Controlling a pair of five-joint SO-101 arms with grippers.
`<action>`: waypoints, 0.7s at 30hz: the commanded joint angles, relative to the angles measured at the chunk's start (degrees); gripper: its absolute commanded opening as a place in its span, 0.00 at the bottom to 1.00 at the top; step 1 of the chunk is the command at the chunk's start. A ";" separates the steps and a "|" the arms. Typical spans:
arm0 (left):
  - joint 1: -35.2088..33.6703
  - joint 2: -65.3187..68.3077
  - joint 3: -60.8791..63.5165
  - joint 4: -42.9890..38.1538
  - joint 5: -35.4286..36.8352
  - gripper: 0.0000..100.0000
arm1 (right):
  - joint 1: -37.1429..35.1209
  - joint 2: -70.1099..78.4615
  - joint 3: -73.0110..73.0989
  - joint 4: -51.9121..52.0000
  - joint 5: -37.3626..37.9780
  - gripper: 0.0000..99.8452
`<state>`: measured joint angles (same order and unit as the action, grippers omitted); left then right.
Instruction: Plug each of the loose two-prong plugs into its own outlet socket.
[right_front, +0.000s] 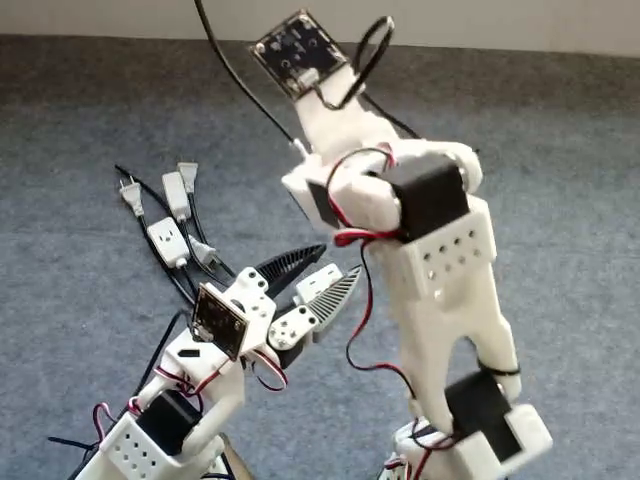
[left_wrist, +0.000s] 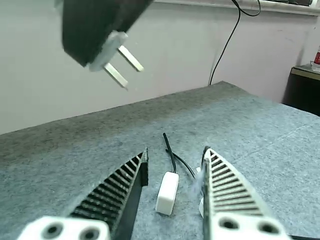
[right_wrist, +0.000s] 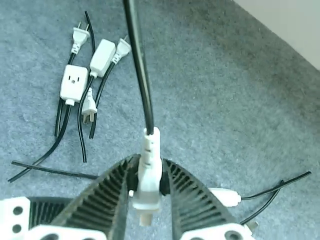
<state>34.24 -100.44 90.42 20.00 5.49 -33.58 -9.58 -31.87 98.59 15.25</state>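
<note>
A white two-prong plug (right_wrist: 145, 187) is sitting clamped between the fingers of the right gripper (right_wrist: 150, 161), which is holding it above the grey carpet (right_front: 560, 200). Its black cord (right_wrist: 137, 65) is trailing away from it. On the left of the carpet an outlet socket (right_front: 168, 240) is lying face up, with a loose plug (right_front: 130, 193) just beside it among other cords. The left gripper (right_front: 338, 260) is hovering well above the carpet to the right of that cluster and slightly nearer, its jaws spread apart and gripping nothing. A second socket (left_wrist: 167, 192) is lying on the carpet between its open fingers as seen from above.
</note>
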 joint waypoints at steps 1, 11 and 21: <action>0.92 -0.48 -2.33 -1.32 0.18 0.19 | -0.31 -10.51 11.12 -3.38 -0.70 0.01; 1.01 -0.48 -2.15 -1.32 0.18 0.19 | 1.89 -32.13 53.76 -31.08 -0.35 0.01; 0.57 -0.48 -1.63 -1.32 0.00 0.19 | 2.59 -36.00 59.56 -38.46 -0.70 0.01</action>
<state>34.59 -100.44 90.42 20.00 5.58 -30.68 -41.49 27.21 61.67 15.08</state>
